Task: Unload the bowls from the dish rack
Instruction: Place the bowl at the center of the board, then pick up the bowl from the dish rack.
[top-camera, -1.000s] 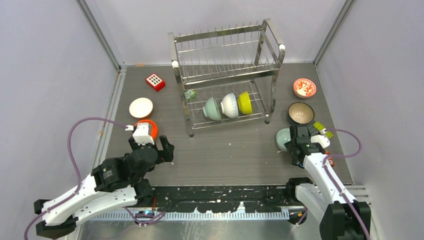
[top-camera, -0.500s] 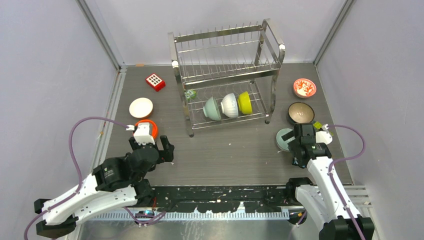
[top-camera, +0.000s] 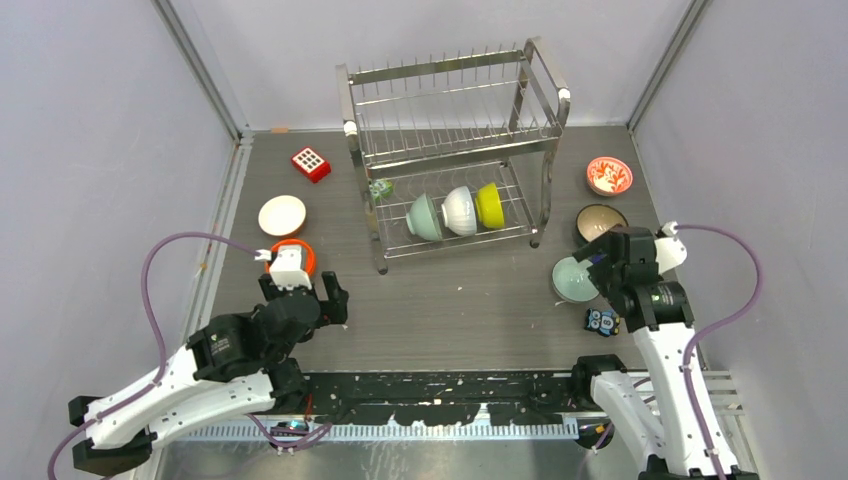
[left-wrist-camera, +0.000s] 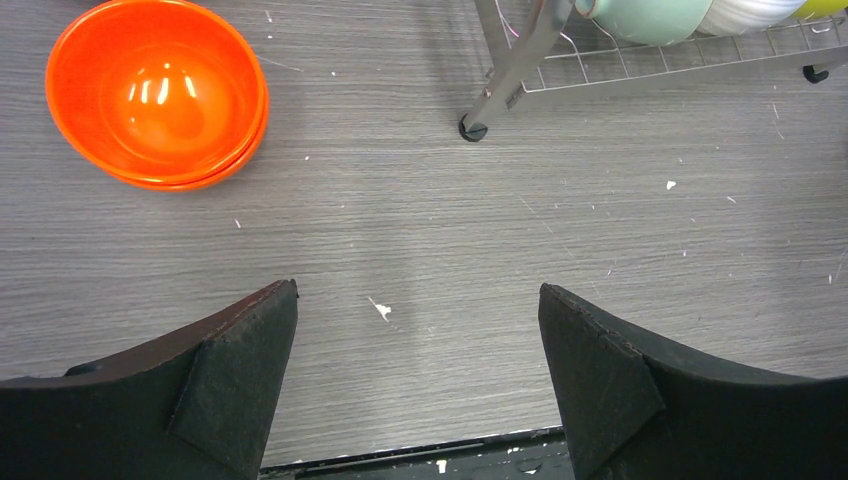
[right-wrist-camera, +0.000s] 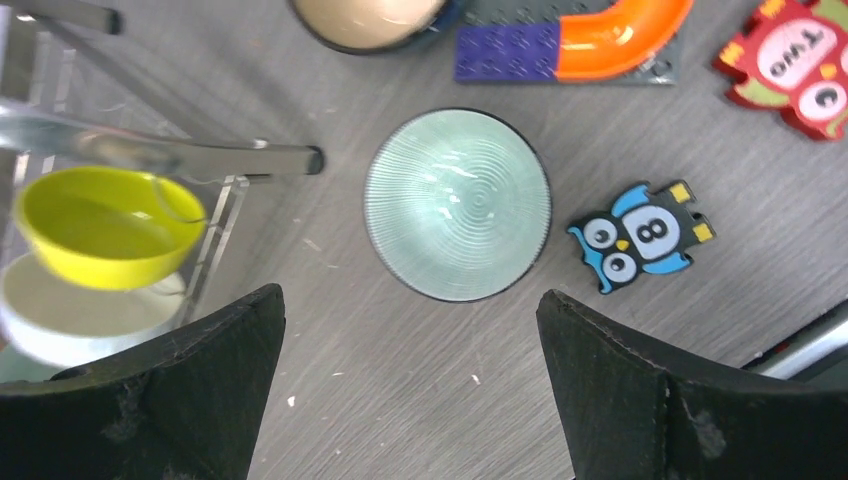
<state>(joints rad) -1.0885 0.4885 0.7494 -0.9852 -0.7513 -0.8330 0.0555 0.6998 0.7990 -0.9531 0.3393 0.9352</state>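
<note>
Your left fingers (left-wrist-camera: 235, 385) stood spread wide over the bare bench (left-wrist-camera: 420, 200), pinching nothing. Ahead and to their left sat the orange bowl (left-wrist-camera: 155, 95); from above, the wrist camera hid most of it. Beyond it lay a white bowl (top-camera: 282, 215) and a red block (top-camera: 311, 163). The rack (top-camera: 455, 154) held three bowls on edge in its lower tier: a teal bowl (top-camera: 424, 217), a pale bowl (top-camera: 459, 211) and a yellow bowl (top-camera: 489, 204). A greenish thing (top-camera: 381, 188) at the tier's left end was too small to make out. Your right fingers (right-wrist-camera: 200, 380) were spread too, holding nothing, above the ribbed bowl (right-wrist-camera: 457, 205), which sat upright on the bench just right of the rack. Your arm covered part of the dark bowl (top-camera: 600, 222). The patterned bowl (top-camera: 609, 176) lay behind it. An owl brick (right-wrist-camera: 640, 235) lay near the ribbed bowl.
</note>
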